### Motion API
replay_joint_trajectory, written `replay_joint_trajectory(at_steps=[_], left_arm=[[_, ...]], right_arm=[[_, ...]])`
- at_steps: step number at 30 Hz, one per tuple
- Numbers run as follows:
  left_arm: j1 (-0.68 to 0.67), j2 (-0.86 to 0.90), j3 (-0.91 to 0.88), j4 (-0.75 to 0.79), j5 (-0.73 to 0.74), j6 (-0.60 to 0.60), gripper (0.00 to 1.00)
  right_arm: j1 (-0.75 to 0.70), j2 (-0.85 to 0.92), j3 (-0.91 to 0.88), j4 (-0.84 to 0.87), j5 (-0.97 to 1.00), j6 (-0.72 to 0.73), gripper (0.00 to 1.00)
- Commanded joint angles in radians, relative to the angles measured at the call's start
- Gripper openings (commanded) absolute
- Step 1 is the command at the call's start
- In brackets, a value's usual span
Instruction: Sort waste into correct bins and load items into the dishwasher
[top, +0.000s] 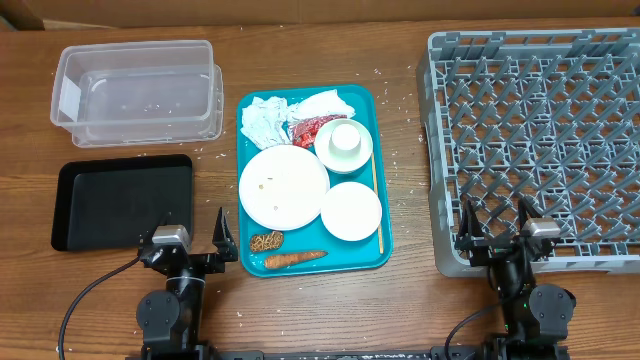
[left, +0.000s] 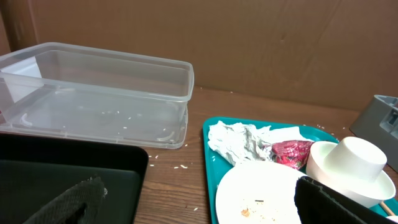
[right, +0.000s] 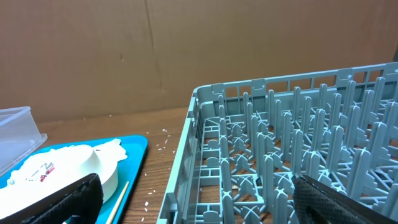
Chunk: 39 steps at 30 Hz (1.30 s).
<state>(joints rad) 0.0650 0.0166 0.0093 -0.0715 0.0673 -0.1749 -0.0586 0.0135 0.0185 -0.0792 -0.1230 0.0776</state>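
On the teal tray (top: 244, 110) lie crumpled napkins (top: 265, 120), a red-and-white wrapper (top: 310, 129), a bowl holding a small cup (top: 345, 140), a large plate (top: 283, 187), a second bowl (top: 351, 211), chopsticks (top: 377, 200), a brown oval piece (top: 266, 241) and a carrot (top: 295, 258). The clear tub (top: 135, 90) and the black tray (top: 120, 200) lie to its left, the grey dish rack (top: 540, 140) to its right. My left gripper (top: 195, 232) is open and empty at the black tray's near right corner. My right gripper (top: 495, 225) is open and empty over the rack's near left corner.
Loose rice grains (top: 396, 150) are scattered on the wood between the teal tray and the rack, and near the tub. A brown cardboard wall (left: 249, 37) stands behind the table. The left wrist view shows the plate (left: 261, 193) and the cup (left: 354, 158).
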Motion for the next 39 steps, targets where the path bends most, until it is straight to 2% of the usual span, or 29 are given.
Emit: replay_joint_trajectory(at_steps=[1, 18, 19, 23, 26, 27, 28, 32, 34, 36, 39], left_arm=[[0.000, -0.011, -0.005, -0.002, -0.011, 0.026, 1.00], [0.000, -0.011, -0.005, -0.002, -0.011, 0.024, 1.00], [0.000, -0.011, -0.005, 0.008, 0.011, -0.009, 1.00], [0.000, -0.011, -0.004, 0.027, 0.264, -0.324, 1.00], [0.000, -0.011, -0.004, 0.069, 0.295, -0.500, 1.00], [0.000, -0.011, -0.004, 0.105, 0.301, -0.528, 1.00], [0.000, -0.011, -0.004, 0.208, 0.343, -0.566, 1.00], [0.000, -0.011, 0.003, 0.467, 0.383, -0.570, 1.00], [0.000, -0.011, 0.039, 0.537, 0.367, -0.560, 1.00], [0.000, -0.006, 0.108, 0.499, 0.360, -0.513, 1.00], [0.000, 0.042, 0.257, 0.321, 0.380, -0.390, 1.00]], right_arm=[[-0.005, -0.011, -0.010, 0.005, 0.010, -0.003, 1.00], [-0.005, -0.011, -0.010, 0.005, 0.010, -0.003, 1.00], [-0.005, -0.011, -0.010, 0.005, 0.010, -0.003, 1.00], [-0.005, -0.011, -0.010, 0.005, 0.010, -0.003, 1.00], [-0.005, -0.011, -0.010, 0.005, 0.010, -0.003, 1.00], [-0.005, -0.011, -0.010, 0.005, 0.010, -0.003, 1.00], [-0.005, -0.011, -0.010, 0.005, 0.010, -0.003, 1.00], [-0.005, -0.011, -0.010, 0.005, 0.010, -0.003, 1.00], [-0.005, -0.011, -0.010, 0.005, 0.010, -0.003, 1.00], [-0.005, -0.011, -0.010, 0.005, 0.010, -0.003, 1.00], [-0.005, -0.011, -0.010, 0.005, 0.010, -0.003, 1.00]])
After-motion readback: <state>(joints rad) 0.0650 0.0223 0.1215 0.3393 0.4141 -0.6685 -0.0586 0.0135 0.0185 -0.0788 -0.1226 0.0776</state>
